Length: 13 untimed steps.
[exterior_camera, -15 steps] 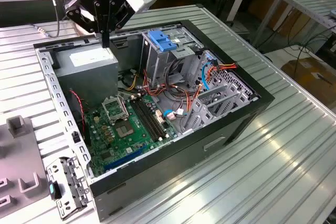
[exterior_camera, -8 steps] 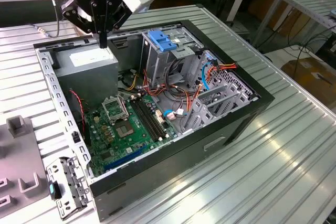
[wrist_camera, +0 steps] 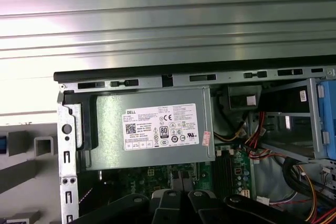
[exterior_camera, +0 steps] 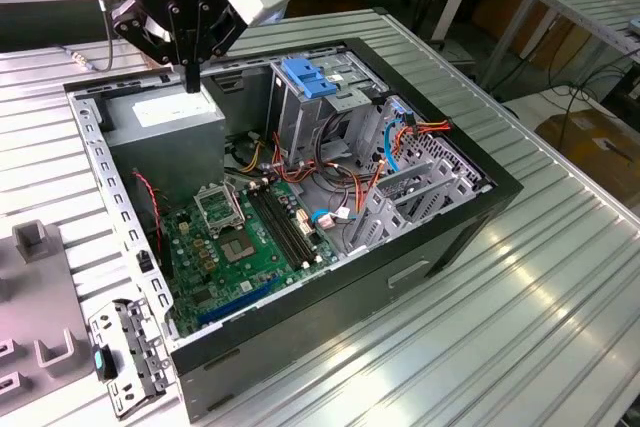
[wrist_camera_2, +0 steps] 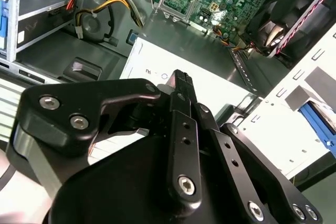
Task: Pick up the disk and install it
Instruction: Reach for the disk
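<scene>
Disk: cannot tell where it sits. Gripper (exterior_camera: 191, 82) hangs just above the power supply (exterior_camera: 165, 119), fingers (wrist_camera_2: 181, 85) pressed together, pinching nothing. Blue latch plate (exterior_camera: 310, 77) tops the drive cage (exterior_camera: 295, 122) beside the supply; motherboard (exterior_camera: 250, 232) adjoins it.

The counter (exterior_camera: 560, 277) is showing ribbed silver-grey metal. The computer case (exterior_camera: 300, 342) is showing black on its outer walls, and the motherboard (exterior_camera: 240, 247) inside is showing green. The hand (exterior_camera: 191, 82) is showing black. The metal box (exterior_camera: 165, 119) is wearing grey with a white sticker (wrist_camera: 160, 129) printed in black. The latch plate (exterior_camera: 305, 77) is standing out blue. Cables (wrist_camera_2: 105, 4) are running red, yellow and black.
</scene>
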### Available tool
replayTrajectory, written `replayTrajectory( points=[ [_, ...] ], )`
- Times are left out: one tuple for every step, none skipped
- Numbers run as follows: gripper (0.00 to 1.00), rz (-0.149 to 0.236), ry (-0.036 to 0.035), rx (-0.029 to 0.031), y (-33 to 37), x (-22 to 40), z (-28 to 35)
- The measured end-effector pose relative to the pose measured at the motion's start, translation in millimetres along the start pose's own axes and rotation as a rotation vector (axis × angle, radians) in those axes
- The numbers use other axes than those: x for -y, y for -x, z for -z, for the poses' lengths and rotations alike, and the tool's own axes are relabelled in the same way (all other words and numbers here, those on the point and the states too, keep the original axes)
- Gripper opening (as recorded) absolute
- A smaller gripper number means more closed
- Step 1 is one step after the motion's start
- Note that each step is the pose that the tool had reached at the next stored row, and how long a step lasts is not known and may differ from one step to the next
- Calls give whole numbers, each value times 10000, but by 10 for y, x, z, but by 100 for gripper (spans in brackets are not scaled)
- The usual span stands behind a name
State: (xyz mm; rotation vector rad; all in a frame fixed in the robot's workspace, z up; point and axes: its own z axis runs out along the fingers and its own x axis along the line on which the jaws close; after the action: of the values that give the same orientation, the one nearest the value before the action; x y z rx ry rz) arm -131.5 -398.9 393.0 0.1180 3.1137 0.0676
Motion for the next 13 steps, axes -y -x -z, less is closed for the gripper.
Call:
replayTrajectory(
  points=[
    [11, 0, 0, -1, -3, 0, 0],
    [11, -1, -1, -7, -12, 1, -1],
    [11, -1, -1, -9, -17, 1, -1],
    [11, -1, -1, -10, -20, 2, -1],
    [11, -1, 0, -12, -27, 2, -1],
    [11, -1, -1, -15, -32, 2, -1],
    [11, -1, -1, -16, -36, 3, -2],
    [11, -1, -2, -18, -40, 3, -2],
    [11, -1, -1, -19, -44, 3, -2],
    [11, -1, -2, -21, -48, 4, -2],
    [11, -1, -2, -22, -53, 4, -2],
    [11, -1, -2, -24, -58, 5, -2],
    [11, -1, -2, -26, -62, 5, -3]
  ],
)
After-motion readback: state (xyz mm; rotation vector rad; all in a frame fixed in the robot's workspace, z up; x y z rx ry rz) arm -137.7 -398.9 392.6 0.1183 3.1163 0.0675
